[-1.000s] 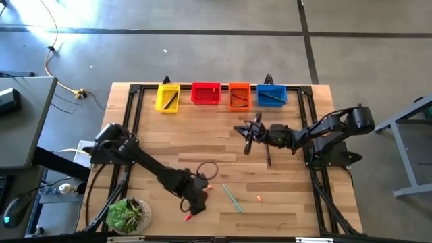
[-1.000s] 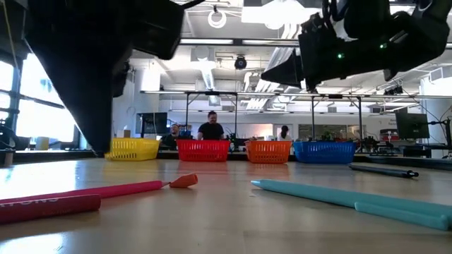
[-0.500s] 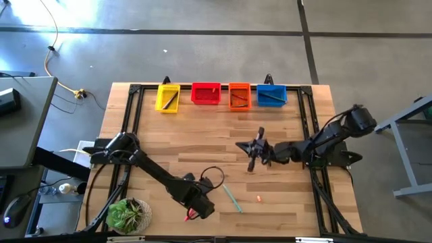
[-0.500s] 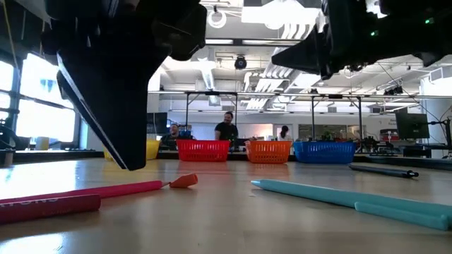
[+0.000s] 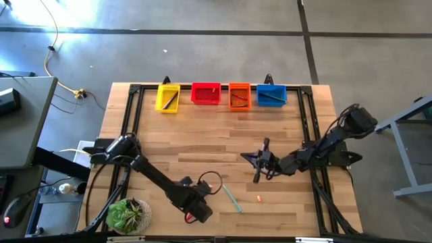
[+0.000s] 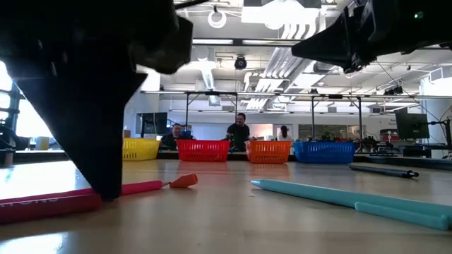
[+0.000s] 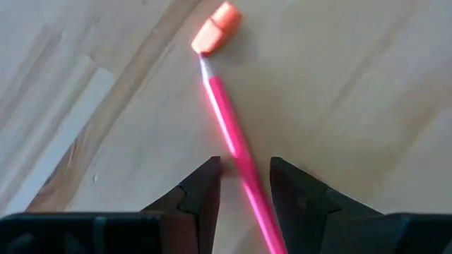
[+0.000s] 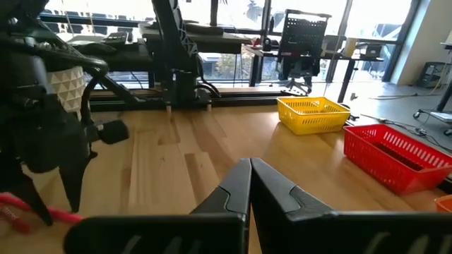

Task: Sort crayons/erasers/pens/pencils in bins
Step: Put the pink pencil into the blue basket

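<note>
The left pincer (image 7: 244, 183) is down at the bench (image 5: 202, 135) with fingers apart around a pink stick (image 7: 236, 152), an eraser (image 7: 215, 27) touching the stick's far tip, while the right pincer (image 8: 250, 185), fingers closed and empty, hangs beyond, and the bins (image 5: 221, 94) stand farthest.

Wooden table (image 5: 202, 135) carries four bins (image 5: 206, 94), pink stick (image 7: 233, 141), teal stick (image 5: 232, 198).

The table (image 5: 202, 135) is pale, matt wooden planking with visible grain, the four bins (image 6: 203, 149) are glossy plastic lattice, the pink stick (image 7: 233, 141) is smooth with a slight sheen, and the left gripper's fingers (image 7: 201, 197) look dark, matt plastic.
</note>
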`<action>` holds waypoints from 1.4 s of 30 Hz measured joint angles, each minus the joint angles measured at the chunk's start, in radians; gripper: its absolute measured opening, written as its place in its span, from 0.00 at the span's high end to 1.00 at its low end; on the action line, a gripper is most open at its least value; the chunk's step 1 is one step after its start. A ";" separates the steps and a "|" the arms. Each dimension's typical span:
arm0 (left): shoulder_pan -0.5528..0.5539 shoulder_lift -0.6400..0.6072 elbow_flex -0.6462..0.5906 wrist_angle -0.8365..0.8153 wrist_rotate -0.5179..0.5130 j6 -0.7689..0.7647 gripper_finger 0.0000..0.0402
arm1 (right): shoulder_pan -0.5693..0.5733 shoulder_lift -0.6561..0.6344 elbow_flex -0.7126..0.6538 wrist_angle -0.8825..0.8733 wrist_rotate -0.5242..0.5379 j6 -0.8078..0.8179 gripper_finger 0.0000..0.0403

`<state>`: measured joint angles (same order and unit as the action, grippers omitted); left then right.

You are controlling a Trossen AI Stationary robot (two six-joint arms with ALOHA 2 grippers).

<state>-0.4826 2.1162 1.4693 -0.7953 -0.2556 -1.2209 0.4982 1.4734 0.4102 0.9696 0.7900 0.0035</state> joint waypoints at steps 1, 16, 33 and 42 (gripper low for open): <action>-0.003 0.003 0.002 -0.009 0.003 -0.002 0.72 | 0.008 0.000 0.000 0.000 0.010 0.000 1.00; -0.005 0.018 0.003 -0.051 0.016 0.056 0.95 | 0.053 0.000 0.000 -0.024 0.072 0.038 1.00; -0.001 -0.055 -0.035 -0.246 -0.022 0.142 1.00 | 0.025 -0.001 0.000 -0.046 0.075 -0.012 1.00; -0.001 -0.187 -0.215 -0.063 -0.046 0.178 1.00 | -0.039 -0.036 0.023 0.050 0.022 -0.188 1.00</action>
<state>-0.4835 1.9288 1.2538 -0.8582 -0.3012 -1.0428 0.4593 1.4379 0.4334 1.0199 0.8123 -0.1847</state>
